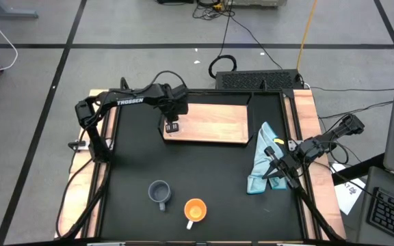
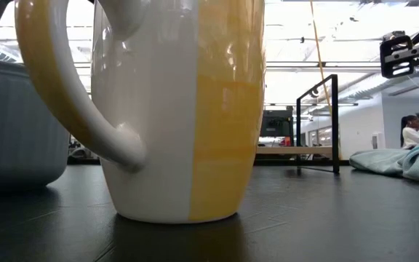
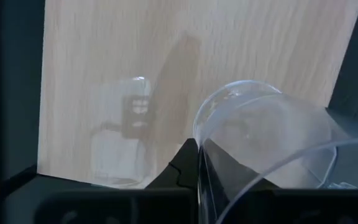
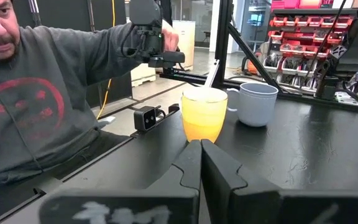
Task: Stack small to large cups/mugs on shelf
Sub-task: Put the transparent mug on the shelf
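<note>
The clear glass cup (image 3: 272, 143) is in my left gripper (image 1: 172, 126), which is shut on it over the left end of the light-wood shelf (image 1: 214, 121). The blue-grey mug (image 1: 159, 193) and the orange mug with a white handle (image 1: 195, 210) stand upright on the black table near its front edge, side by side and apart. My right gripper (image 4: 201, 152) waits shut and empty at the table's right, above the light-blue cloth (image 1: 260, 162). My left gripper pinches the glass cup's thin side wall at its near edge (image 3: 201, 163), one finger (image 3: 182, 169) outside and the other showing through the glass. The fingers point steeply down at the shelf. Whether the cup's far end (image 3: 247, 90) touches the board I cannot tell.
The low camera (image 4: 146, 118) sits on the table near the mugs. A person (image 4: 36, 99) stands beyond the table's front edge. The crumpled cloth lies by the shelf's right end. Bare black table lies between the shelf and the mugs.
</note>
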